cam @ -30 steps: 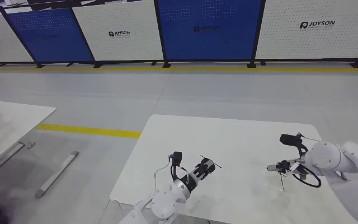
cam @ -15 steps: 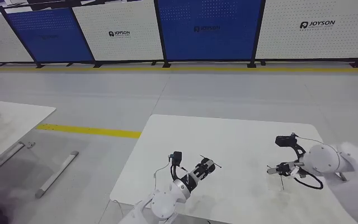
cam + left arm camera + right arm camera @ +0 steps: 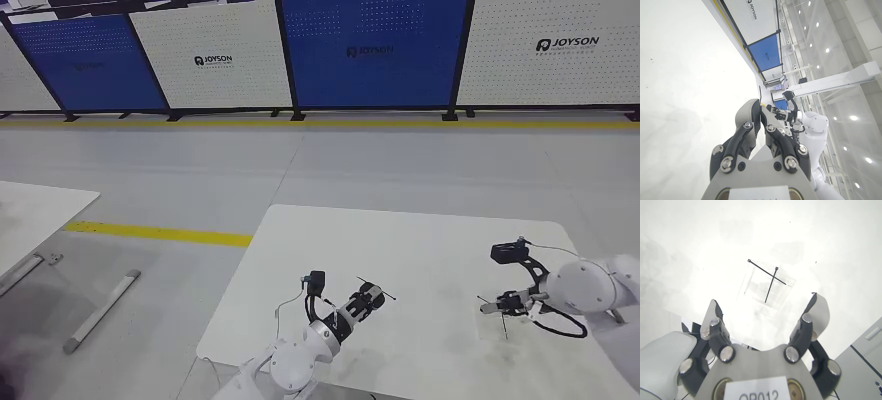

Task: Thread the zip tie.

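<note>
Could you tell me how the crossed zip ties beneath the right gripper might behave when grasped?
The zip ties are thin, narrow strips, so probably very light and bendy. They lie flat and crossed on a clear tray, so the open right gripper may struggle to pinch one, and lifting one could drag the other.

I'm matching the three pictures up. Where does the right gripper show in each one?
Top view: right gripper, open, over the table's right side.
Left wrist view: farther off, beyond the left gripper holding a zip tie.
Right wrist view: in the foreground, fingers spread over the table.
Shared landmark: the white table.
</note>
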